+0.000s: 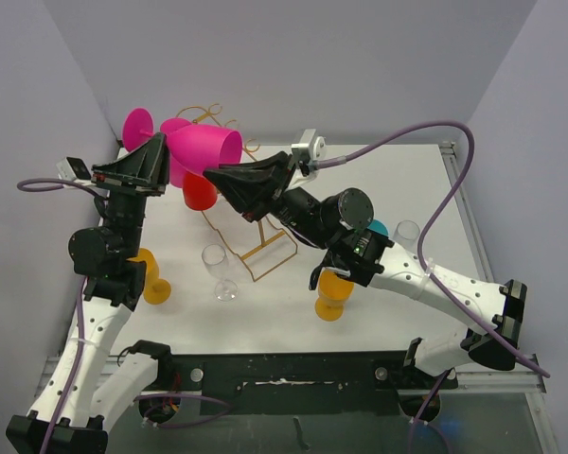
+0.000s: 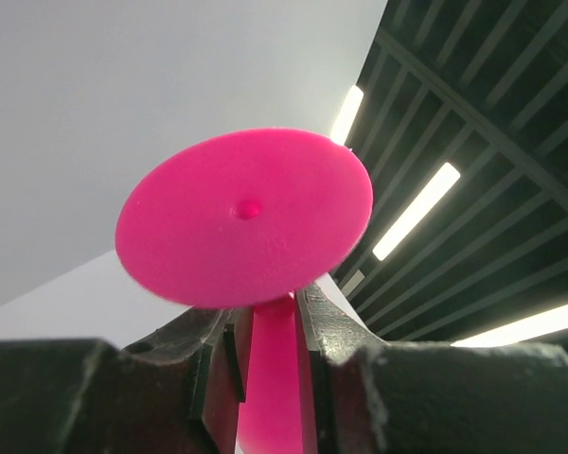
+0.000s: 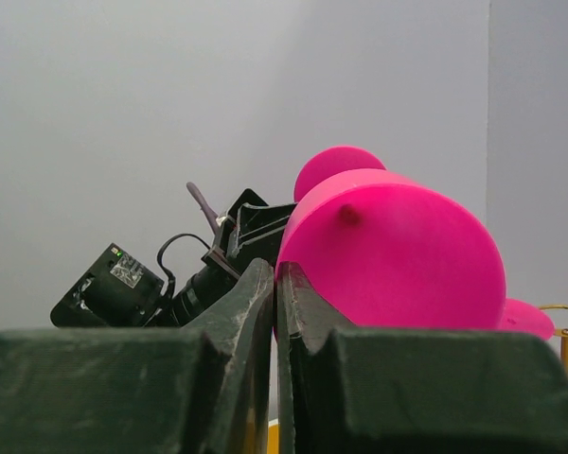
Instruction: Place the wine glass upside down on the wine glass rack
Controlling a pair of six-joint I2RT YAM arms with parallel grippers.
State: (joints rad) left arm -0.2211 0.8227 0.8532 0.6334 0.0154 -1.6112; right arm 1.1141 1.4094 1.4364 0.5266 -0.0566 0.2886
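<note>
A pink wine glass (image 1: 206, 147) hangs in the air on its side above the back left of the table, foot (image 1: 137, 123) to the left. My left gripper (image 1: 161, 159) is slightly open around its stem (image 2: 270, 378), just below the round foot (image 2: 246, 213). My right gripper (image 1: 211, 173) is shut on the rim of its bowl (image 3: 398, 246), with the thin wall pinched between the fingertips (image 3: 261, 284). The gold wire wine glass rack (image 1: 265, 251) stands behind and under the glass, its hooks (image 1: 208, 115) partly hidden.
A red glass (image 1: 199, 191) and another pink piece (image 1: 177, 125) sit at the rack. On the table stand an orange glass (image 1: 153, 276) at the left, a clear glass (image 1: 220, 270), an orange glass (image 1: 333, 295), a teal one (image 1: 380, 228) and a clear one (image 1: 407, 233).
</note>
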